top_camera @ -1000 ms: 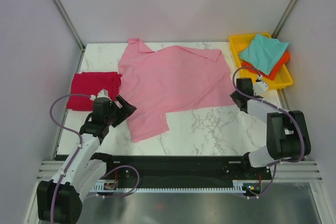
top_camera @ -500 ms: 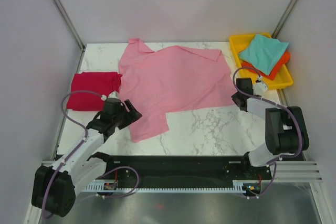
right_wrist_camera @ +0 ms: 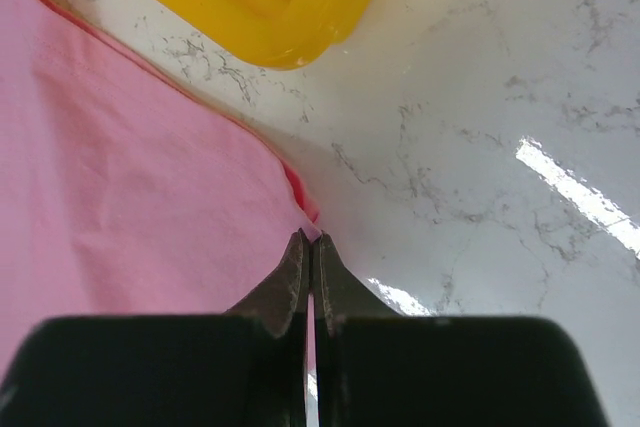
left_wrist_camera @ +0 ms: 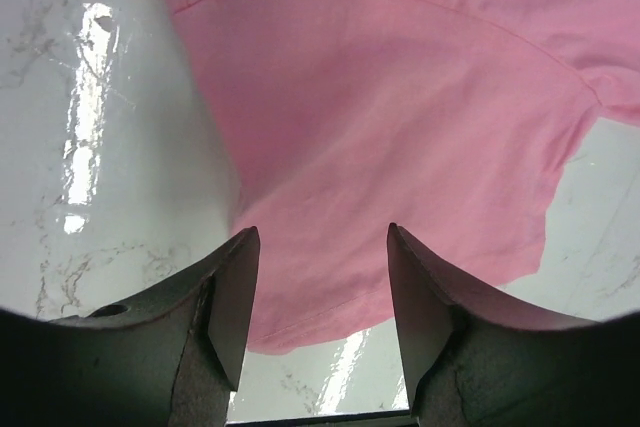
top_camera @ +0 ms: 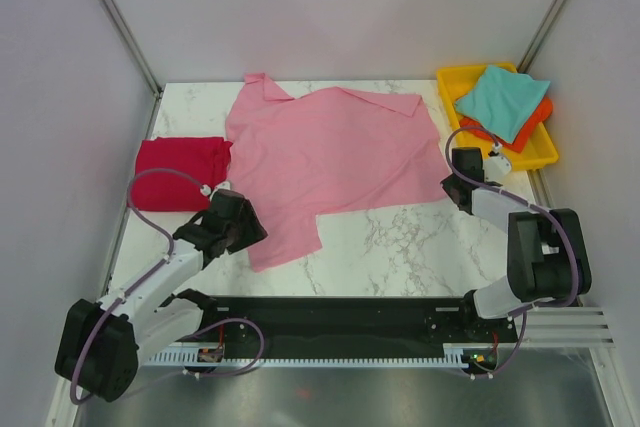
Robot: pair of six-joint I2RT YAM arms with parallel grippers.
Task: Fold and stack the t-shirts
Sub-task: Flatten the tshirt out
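Note:
A light pink t-shirt lies spread flat across the middle of the marble table. A folded crimson t-shirt lies at the left. In the yellow tray, a teal t-shirt rests on an orange one. My left gripper is low at the pink shirt's near-left corner. In the left wrist view it is open, its jaws either side of the pink hem. My right gripper is at the shirt's right corner. In the right wrist view it is shut on that pink edge.
The yellow tray stands at the back right, and its corner is close ahead of my right gripper. Grey walls with metal posts enclose the table. Bare marble shows near the front, between the arms.
My left arm has swung right and down from beside the crimson shirt to the pink shirt's near-left corner, its jaws narrowing. My right gripper has shut on the pink shirt's right corner.

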